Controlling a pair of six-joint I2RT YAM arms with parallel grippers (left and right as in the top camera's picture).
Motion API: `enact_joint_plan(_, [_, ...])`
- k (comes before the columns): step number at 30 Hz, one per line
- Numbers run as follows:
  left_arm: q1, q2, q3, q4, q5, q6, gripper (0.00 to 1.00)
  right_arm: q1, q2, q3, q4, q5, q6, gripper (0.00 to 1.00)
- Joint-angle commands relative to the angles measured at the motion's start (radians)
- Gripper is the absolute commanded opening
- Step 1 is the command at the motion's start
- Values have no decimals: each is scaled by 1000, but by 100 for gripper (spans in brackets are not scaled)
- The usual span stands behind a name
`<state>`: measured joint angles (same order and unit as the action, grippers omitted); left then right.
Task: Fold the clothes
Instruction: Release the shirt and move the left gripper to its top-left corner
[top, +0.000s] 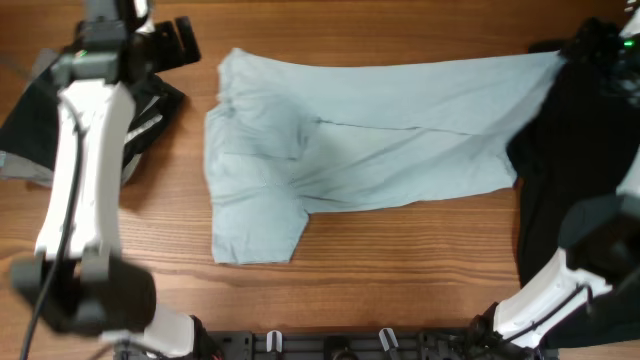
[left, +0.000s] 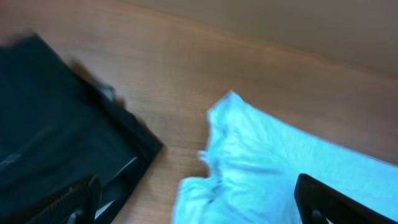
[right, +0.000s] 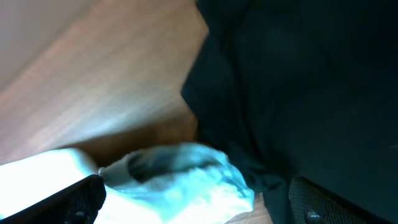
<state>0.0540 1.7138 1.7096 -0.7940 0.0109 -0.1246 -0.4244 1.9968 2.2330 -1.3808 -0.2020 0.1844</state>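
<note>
Two grippers, each spread wide with nothing between the fingers. The left gripper (left: 198, 190) is near a corner of the pale blue T-shirt (top: 370, 120). The right gripper (right: 198, 186) is over its bunched end, which touches a black garment (right: 298, 81). Only the overhead view shows the shirt whole: rumpled across the table (top: 400, 250), with a dark pile (top: 30, 120) at the left.

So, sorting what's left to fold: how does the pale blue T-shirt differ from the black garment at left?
The pale blue T-shirt lies spread wide and rumpled centrally; the black garment sits compact, straight-edged, seemingly folded. The T-shirt covers far more area. Both rest on the wooden table.
</note>
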Motion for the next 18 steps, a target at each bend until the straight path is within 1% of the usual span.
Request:
enact_joint_plan(1, [16,-113,11,-28,-13,17,100,7,-35,12,2,-18,-35,100])
enact_joint_plan(6, [15,-104,11,-97,4,17,100,29,-24,10,-1,-17,-51,100])
enact_joint_plan(10, [15,-24,10,-91,113,18,100,29,-24,10,-8,-16,-52,100])
enact_joint_plan(13, [10,116,10,-13,264,124,100,29,-24,10,-7,-16,-52,100])
enact_joint_plan(15, [-3,231,10,72,331,150,100,29,-24,10,-8,-16,-54,100])
enact_joint_plan(18, [-21,381,10,207,401,152,100,29,-24,10,-5,-16,-55,100])
